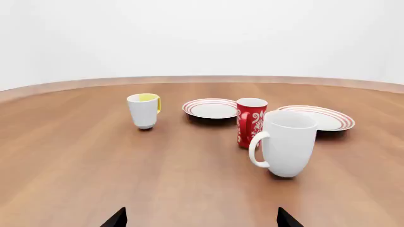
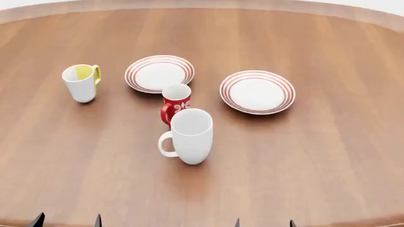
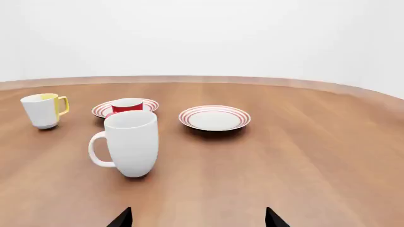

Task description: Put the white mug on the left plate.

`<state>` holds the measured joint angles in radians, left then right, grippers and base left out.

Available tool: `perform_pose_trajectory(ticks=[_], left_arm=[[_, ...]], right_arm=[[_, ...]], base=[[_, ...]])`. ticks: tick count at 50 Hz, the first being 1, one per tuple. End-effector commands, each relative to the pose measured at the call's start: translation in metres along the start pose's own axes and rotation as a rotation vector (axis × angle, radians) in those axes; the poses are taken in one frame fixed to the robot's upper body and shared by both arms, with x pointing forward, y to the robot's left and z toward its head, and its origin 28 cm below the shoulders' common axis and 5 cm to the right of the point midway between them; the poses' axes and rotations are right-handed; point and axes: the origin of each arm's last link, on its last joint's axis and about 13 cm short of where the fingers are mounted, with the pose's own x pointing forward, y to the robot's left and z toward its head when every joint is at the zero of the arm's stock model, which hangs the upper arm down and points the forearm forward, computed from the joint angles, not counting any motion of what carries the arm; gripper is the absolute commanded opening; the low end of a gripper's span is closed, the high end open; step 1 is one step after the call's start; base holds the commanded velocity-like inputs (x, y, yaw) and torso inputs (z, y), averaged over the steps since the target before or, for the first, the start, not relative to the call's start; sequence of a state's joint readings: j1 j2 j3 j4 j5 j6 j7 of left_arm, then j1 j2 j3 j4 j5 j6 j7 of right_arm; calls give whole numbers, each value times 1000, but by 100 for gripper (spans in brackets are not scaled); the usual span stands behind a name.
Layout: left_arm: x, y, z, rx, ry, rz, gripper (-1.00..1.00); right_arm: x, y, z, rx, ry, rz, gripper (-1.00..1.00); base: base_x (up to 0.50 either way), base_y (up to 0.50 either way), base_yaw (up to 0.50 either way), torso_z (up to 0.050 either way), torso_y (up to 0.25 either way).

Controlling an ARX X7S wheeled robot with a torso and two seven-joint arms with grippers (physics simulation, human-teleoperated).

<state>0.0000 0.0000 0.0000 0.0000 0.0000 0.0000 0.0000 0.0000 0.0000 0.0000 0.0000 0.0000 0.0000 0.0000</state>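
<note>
— Where are the arms?
— Barely in view: only dark tips show, low by the near edge of the surface (image 2: 328,189).
— The left gripper (image 2: 67,220)?
— Fingers (image 1: 115,219) spread wide, holding nothing.
— The right gripper (image 2: 264,222)?
— Same (fingers (image 3: 273,218) parted, empty).

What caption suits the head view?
Three mugs and two plates on a table: white mug nearest, left plate empty behind it.
</note>
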Motion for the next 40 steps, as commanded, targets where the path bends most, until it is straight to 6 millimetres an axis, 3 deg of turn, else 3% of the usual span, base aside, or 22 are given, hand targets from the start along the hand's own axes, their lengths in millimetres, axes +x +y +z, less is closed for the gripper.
perform_pose_trajectory(ticks=[1, 7, 12, 20, 28, 40], left_arm=[[0, 0, 0, 8, -3, 2, 100], [-6, -1, 5, -9, 6, 12, 100], [-10, -2, 24, -22, -46, -8, 100], [-20, -2, 65, -33, -161, -18, 100], [-34, -3, 106, -54, -296, -21, 100], [-47, -2, 138, -153, -348, -52, 100]], right_arm=[[-1, 1, 1, 4, -5, -1, 100], [-6, 3, 5, -1, -6, -9, 100], [-13, 5, 16, -21, -29, -10, 100], [-20, 10, 69, -55, -164, 1, 100], [-28, 12, 104, -86, -259, 0, 100], [-37, 14, 130, -124, -347, -9, 100]], base=[[0, 0, 0, 0, 0], [0, 0, 0, 0, 0], [0, 0, 0, 0, 0], [0, 0, 0, 0, 0], [0, 0, 0, 0, 0], [0, 0, 0, 0, 0]])
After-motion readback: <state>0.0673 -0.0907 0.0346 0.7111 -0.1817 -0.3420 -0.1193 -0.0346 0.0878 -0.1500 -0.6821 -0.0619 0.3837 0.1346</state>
